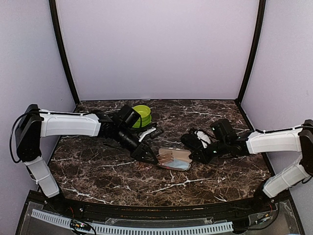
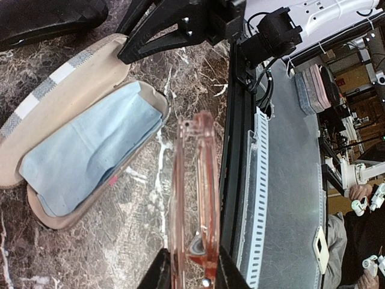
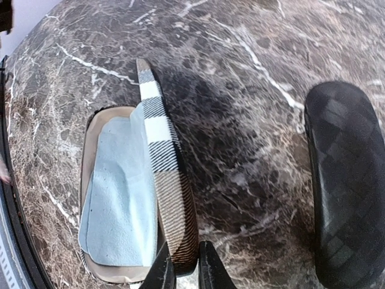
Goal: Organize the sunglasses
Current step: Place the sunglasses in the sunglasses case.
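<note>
Left tool (image 2: 192,276): jaws clamped on one end of the folded reddish-brown translucent sunglasses (image 2: 194,192). You hold the pair edge-on over the dark veined marble table (image 2: 138,241), just beside the near rim of the open brown-and-beige striped case (image 2: 78,69). A pale blue cleaning cloth (image 2: 90,156) lines the case's shallow tray.

Right tool (image 3: 183,274): jaws drawn close together on the end of the striped lid (image 3: 162,174), which stands raised beside the tray. This grip appears to be propping the case open.

Beyond these: a black bumpy oblong case (image 3: 349,186) lies closed on the table, apart from the striped one. A lime-green bowl (image 1: 142,115) sits behind the left arm.

Step in hand, as judged: loading the reddish pair into the opened case, with the pair not yet over the tray.

Next move: carry the sunglasses sideways across the rim, line their length up with the tray, and lower them onto the cloth before you release. The lid must be held up until the left tool is clear, or it may fall onto the frame.
</note>
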You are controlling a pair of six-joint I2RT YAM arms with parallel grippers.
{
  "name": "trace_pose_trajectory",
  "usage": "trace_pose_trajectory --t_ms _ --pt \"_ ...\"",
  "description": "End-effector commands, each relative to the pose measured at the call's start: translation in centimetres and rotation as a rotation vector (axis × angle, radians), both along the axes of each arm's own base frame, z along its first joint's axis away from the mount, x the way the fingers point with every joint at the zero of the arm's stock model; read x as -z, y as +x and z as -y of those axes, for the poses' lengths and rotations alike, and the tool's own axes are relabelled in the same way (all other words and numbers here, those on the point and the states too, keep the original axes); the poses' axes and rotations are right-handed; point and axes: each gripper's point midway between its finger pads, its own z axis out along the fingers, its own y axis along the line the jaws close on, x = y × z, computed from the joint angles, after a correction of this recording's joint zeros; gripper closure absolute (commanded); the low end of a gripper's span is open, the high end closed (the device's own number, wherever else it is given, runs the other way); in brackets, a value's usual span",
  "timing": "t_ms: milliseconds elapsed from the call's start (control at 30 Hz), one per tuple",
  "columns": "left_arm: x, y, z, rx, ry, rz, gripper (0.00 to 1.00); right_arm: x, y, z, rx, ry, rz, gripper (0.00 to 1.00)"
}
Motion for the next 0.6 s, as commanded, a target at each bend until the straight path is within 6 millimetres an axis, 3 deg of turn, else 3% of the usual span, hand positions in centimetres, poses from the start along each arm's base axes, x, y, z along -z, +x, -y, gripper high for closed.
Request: trace_pose_trajectory --t_ms 0,300,567 --pt "-0.3 0.5 0.6 0.042 -0.004 0.033 0.77 -2.4 0.4 -2.1 -0.079 0.076 0.124 0.87" --pt "0.3 1.7 1.7 0.096 0.009 0.098 0.77 -1.9 0.9 -3.7 -0.152 0.111 0.163 0.87" --pt "2.2 1.1 2.6 0.147 0.034 0.153 0.77 -1.5 0.8 -4.2 -0.175 0.138 0.173 0.87"
